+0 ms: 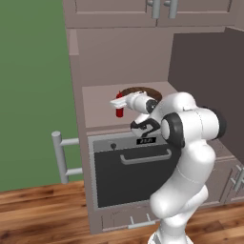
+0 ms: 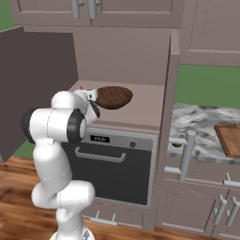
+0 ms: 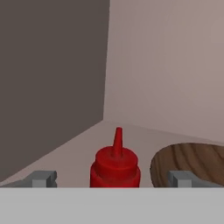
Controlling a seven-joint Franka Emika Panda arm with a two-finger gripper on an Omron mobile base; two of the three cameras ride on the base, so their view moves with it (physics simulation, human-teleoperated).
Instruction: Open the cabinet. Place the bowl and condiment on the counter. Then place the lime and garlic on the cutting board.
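Observation:
The cabinet stands open, its dark door [image 2: 37, 84] swung out to the side. On its shelf are the red condiment bottle [image 3: 115, 168] and, right beside it, the brown wooden bowl [image 3: 192, 159]. My gripper [image 3: 113, 178] is open, one fingertip on each side of the bottle without touching it. In the left base view the gripper [image 1: 118, 101] is level with the condiment's upper half, with the bowl [image 1: 143, 89] behind it. In the right base view the bowl [image 2: 115, 97] lies beyond my hand. The marble counter [image 2: 197, 122] carries the cutting board [image 2: 229, 138] and the lime [image 2: 176, 145].
A black oven [image 1: 128, 171] with a bar handle sits directly under the shelf. A grey bar handle [image 2: 187, 157] sticks out in front of the counter's edge. Wall cabinets [image 2: 93, 11] hang above. The shelf's side wall [image 3: 52, 78] is close on the bottle's left.

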